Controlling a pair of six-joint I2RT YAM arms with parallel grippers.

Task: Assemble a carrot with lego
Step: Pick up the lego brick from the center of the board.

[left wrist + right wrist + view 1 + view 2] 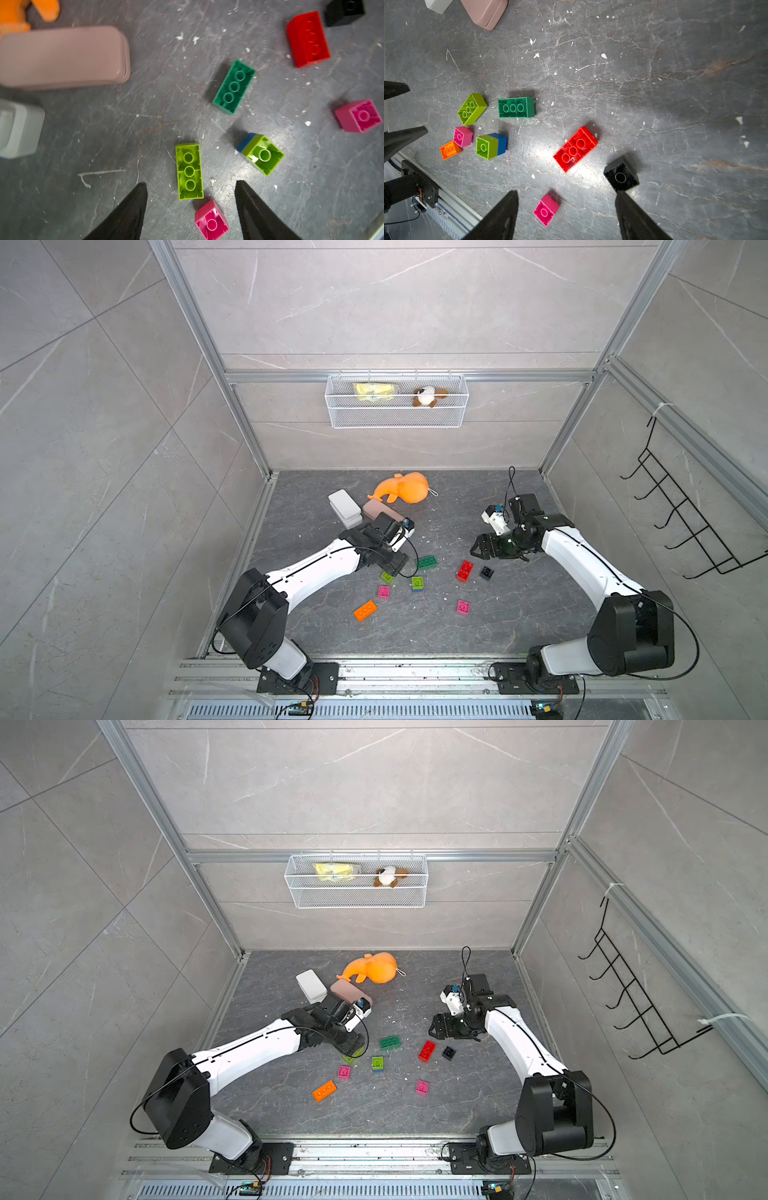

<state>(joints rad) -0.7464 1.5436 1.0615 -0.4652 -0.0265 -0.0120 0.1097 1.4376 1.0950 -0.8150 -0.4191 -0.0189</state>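
Lego bricks lie loose on the dark floor, hollow sides up; no carrot is in view. My left gripper (191, 182) hangs open over a long lime brick (189, 170), with a pink brick (212, 220) between its fingers lower down; it holds nothing. Beside them lies a lime brick joined to a blue one (417, 583). A dark green brick (427, 562), an orange brick (365, 610), a red brick (464, 571), a black brick (486, 572) and another pink brick (462, 607) are spread around. My right gripper (566, 192) stands open and empty above the red and black bricks.
A pink case (382, 512) and a white case (345, 506) lie behind the left wrist, with an orange plush toy (405, 487) further back. A wire basket (397, 418) hangs on the back wall. A metal rail (374, 672) runs along the front.
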